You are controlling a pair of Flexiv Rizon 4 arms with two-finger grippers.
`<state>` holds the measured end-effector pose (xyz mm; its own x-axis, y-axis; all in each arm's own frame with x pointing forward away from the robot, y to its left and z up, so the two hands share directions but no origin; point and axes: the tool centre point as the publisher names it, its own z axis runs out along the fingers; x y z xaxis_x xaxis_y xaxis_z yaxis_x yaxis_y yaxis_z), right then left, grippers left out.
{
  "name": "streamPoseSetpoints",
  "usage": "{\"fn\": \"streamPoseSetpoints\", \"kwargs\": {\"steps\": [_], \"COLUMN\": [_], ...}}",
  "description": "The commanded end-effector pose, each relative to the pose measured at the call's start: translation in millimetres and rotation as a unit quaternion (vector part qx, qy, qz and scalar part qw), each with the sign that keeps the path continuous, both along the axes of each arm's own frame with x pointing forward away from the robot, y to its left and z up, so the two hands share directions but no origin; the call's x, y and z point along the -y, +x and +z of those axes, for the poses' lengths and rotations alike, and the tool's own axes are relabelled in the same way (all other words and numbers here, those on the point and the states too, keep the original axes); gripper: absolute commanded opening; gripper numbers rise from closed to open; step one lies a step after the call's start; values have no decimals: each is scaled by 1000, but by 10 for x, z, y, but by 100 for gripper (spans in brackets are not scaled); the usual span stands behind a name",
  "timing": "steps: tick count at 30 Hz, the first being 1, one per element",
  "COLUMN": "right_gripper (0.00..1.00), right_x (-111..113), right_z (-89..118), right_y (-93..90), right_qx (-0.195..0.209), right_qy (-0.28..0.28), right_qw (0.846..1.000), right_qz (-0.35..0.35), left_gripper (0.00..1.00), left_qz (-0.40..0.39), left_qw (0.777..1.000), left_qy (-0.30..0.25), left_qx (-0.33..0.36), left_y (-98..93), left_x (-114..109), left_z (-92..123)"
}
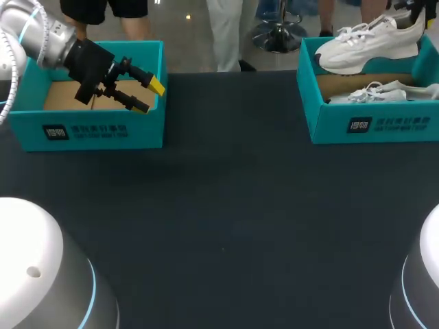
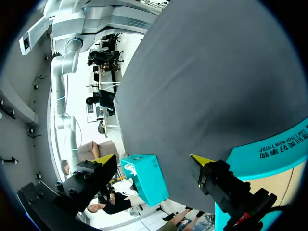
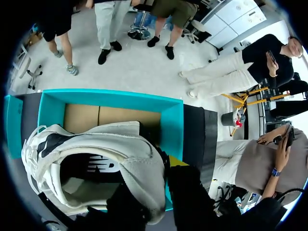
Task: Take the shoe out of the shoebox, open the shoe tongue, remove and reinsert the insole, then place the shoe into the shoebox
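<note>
White shoe (image 1: pixel 367 42) hangs, seemingly pinched in right jaws, above teal shoebox (image 1: pixel 374 123).

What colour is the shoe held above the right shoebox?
The shoe is white with black side markings; the right wrist view shows it best.

One shoe (image 1: pixel 367 42) above the right shoebox (image 1: pixel 370 125), second shoe (image 1: pixel 384 91) inside it; left gripper (image 1: pixel 149 96) over left shoebox (image 1: pixel 89 131)

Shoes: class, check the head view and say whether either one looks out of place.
One white shoe hangs tilted above the right box, heel in the right gripper; the other shoe lies inside it. Nothing looks spilled or damaged.
</note>
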<state>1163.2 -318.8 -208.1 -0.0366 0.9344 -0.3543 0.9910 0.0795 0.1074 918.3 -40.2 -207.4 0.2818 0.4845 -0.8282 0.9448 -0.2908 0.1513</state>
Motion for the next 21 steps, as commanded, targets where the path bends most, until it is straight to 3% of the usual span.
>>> {"fn": "streamPoseSetpoints", "kwargs": {"steps": [1, 3, 6, 21], "right_gripper": [0, 0, 0, 0], "right_x": [13, 35, 73, 212], "right_z": [-10, -14, -54, -239], "right_y": [14, 30, 36, -89], "right_qx": [-3, 9, 11, 33], "right_qy": [11, 39, 32, 8], "right_qw": [999, 996, 993, 989], "right_qz": [-46, -81, -112, -144], "left_gripper": [100, 100, 100, 100], "left_qz": [0, 0, 0, 0], "left_qw": [1000, 1000, 1000, 1000], "left_qy": [1, 1, 1, 1], "left_qx": [1, 1, 1, 1], "left_y": [-4, -4, -4, -4], "left_x": [-3, -3, -3, -3], "left_z": [3, 3, 3, 3]}}
